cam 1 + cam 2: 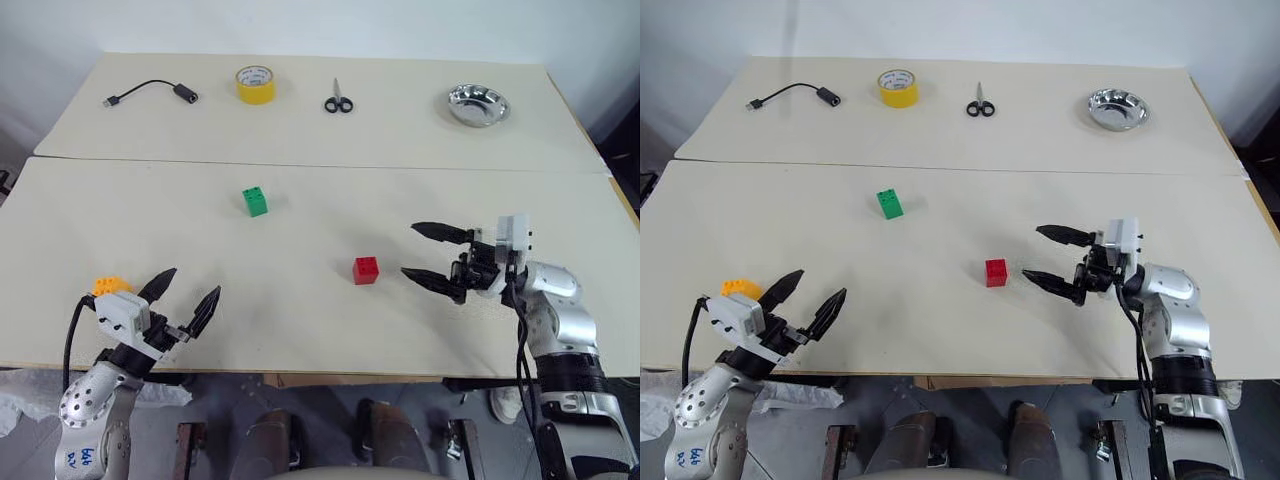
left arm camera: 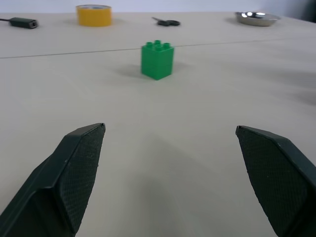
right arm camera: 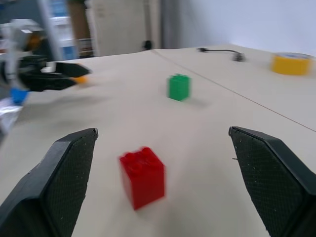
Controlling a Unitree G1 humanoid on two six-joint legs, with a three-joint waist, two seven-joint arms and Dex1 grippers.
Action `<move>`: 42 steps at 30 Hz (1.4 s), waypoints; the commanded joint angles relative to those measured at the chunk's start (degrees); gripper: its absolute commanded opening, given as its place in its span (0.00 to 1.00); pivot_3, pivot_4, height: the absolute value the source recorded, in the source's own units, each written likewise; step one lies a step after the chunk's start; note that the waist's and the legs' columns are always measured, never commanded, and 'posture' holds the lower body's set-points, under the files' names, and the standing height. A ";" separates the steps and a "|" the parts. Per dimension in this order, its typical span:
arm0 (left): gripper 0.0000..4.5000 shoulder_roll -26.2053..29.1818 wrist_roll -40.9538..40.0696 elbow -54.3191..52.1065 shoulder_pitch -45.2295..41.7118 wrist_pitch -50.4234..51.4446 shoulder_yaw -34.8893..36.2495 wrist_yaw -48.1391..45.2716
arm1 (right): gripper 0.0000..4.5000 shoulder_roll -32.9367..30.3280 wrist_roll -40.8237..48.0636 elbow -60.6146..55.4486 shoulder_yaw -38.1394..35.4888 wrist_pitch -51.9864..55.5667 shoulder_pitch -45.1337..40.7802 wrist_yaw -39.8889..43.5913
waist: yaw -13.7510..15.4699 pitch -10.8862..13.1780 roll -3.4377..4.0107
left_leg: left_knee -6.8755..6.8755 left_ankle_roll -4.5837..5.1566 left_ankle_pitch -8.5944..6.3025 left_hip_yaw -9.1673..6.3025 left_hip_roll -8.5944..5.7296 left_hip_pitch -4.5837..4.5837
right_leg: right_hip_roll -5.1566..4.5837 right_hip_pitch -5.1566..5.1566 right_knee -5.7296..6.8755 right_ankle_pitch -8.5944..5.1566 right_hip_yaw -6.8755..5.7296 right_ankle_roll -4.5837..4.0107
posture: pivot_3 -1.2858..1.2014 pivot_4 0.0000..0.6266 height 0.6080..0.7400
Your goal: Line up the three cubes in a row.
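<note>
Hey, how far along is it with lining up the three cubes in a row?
Not done yet. The red cube, green cube and orange-yellow cube lie scattered far apart on the table. Nothing is in hand: the left pincer and right pincer are both open and empty, the right one just beside the red cube. All the lining up is left.

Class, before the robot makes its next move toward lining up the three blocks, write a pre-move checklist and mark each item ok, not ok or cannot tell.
1. Left gripper open and empty: ok.
2. Right gripper open and empty: ok.
3. Red cube upright, free on the table, just ahead of the right gripper: ok.
4. Green cube upright with space around it: ok.
5. Orange-yellow cube fully visible: not ok, partly hidden behind the left gripper.
6. Cubes already in a row: not ok.
</note>
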 commanded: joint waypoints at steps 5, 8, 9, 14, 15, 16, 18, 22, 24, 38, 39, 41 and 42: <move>1.00 -3.99 4.84 -3.49 -14.54 16.83 -8.35 15.40 | 0.99 2.28 -1.81 -4.87 -2.02 -6.60 3.82 -6.63 | 1.20 -0.01 -0.01 | 0.06 0.04 0.03 0.00 -0.08 0.00 | -0.01 0.02 0.07 0.03 0.03 0.04 | 0.52 0.24 1.00; 1.00 -4.83 8.35 1.96 -24.11 21.05 -12.21 18.24 | 0.99 2.40 -1.89 -6.40 -0.27 -5.38 4.08 -6.43 | 1.40 -0.01 -0.01 | 0.05 0.05 0.04 0.04 -0.10 0.02 | 0.02 0.00 0.11 0.04 0.06 0.05 | 0.52 0.24 1.00; 1.00 -5.70 9.20 4.89 -27.33 21.30 -13.01 19.18 | 0.99 2.55 -1.86 -6.80 0.21 -5.15 4.08 -6.45 | 1.44 -0.01 -0.01 | 0.05 0.05 0.04 0.05 -0.09 0.00 | 0.04 -0.02 0.11 0.04 0.04 0.05 | 0.52 0.24 1.00; 1.00 -10.31 13.84 20.28 -40.47 20.11 -15.09 24.65 | 0.99 2.82 -1.35 -8.61 1.70 -4.01 4.47 -6.69 | 1.56 0.00 -0.04 | 0.04 0.08 0.06 0.06 -0.11 -0.02 | 0.06 0.00 0.07 0.03 -0.01 0.06 | 0.52 0.24 1.00; 1.00 -11.17 14.37 22.98 -42.67 19.41 -15.34 25.22 | 0.99 2.89 -1.26 -9.21 2.01 -3.73 4.66 -6.82 | 1.59 0.00 -0.04 | 0.04 0.08 0.06 0.05 -0.11 -0.04 | 0.06 -0.01 0.05 0.03 -0.03 0.06 | 0.52 0.24 1.00; 1.00 -11.85 14.93 25.41 -44.55 19.13 -15.68 25.63 | 0.99 2.91 -1.12 -9.86 2.25 -3.34 4.91 -6.95 | 1.58 0.00 -0.04 | 0.04 0.09 0.07 0.05 -0.11 -0.06 | 0.07 -0.01 0.04 0.03 -0.04 0.06 | 0.52 0.24 1.00; 1.00 -13.66 15.41 29.73 -47.66 18.92 -14.77 28.26 | 0.99 2.87 -0.92 -10.86 2.41 -2.79 5.31 -7.26 | 1.62 0.00 -0.05 | 0.04 0.09 0.07 0.05 -0.11 -0.07 | 0.07 -0.01 0.02 0.04 -0.05 0.06 | 0.52 0.24 1.00; 1.00 -14.90 16.61 35.95 -51.15 14.84 -14.83 28.87 | 0.99 2.62 -0.54 -11.89 2.15 -2.13 6.27 -7.51 | 1.63 0.01 -0.05 | 0.01 0.09 0.07 0.04 -0.10 -0.07 | 0.07 0.00 -0.04 0.05 -0.06 0.09 | 0.52 0.24 1.00; 1.00 -15.68 17.05 39.77 -53.35 12.90 -14.37 30.12 | 0.99 2.43 -0.37 -12.32 1.93 -1.79 7.08 -7.53 | 1.70 0.01 -0.06 | 0.01 0.09 0.07 0.04 -0.11 -0.08 | 0.07 -0.01 -0.04 0.05 -0.07 0.09 | 0.52 0.24 1.00; 0.46 -12.56 15.76 42.73 -55.01 9.33 -14.90 20.75 | 1.00 2.47 -0.61 -12.94 2.02 -0.93 7.43 -8.26 | 1.55 0.02 -0.07 | 0.01 0.13 0.09 0.05 -0.14 -0.09 | 0.06 0.00 -0.07 0.08 -0.06 0.15 | 0.52 0.24 1.00; 0.38 -11.80 14.74 41.56 -54.33 9.39 -14.85 18.04 | 1.00 2.26 -0.47 -13.23 1.88 -0.82 7.62 -8.20 | 1.52 0.02 -0.07 | 0.00 0.13 0.09 0.05 -0.14 -0.09 | 0.07 -0.01 -0.07 0.08 -0.06 0.15 | 0.52 0.24 1.00; 0.34 -8.07 10.07 36.89 -51.41 9.29 -15.31 5.52 | 1.00 1.14 -0.01 -14.20 1.07 -0.33 8.57 -7.90 | 1.47 0.02 -0.07 | 0.00 0.12 0.09 0.06 -0.12 -0.09 | 0.07 -0.02 -0.07 0.08 -0.06 0.15 | 0.52 0.24 1.00; 0.34 -6.42 8.07 34.97 -50.13 9.04 -15.66 -0.14 | 1.00 0.69 0.18 -14.54 0.73 -0.14 8.96 -7.78 | 1.37 0.02 -0.06 | -0.01 0.12 0.09 0.06 -0.12 -0.10 | 0.07 -0.03 -0.07 0.08 -0.06 0.15 | 0.52 0.24 1.00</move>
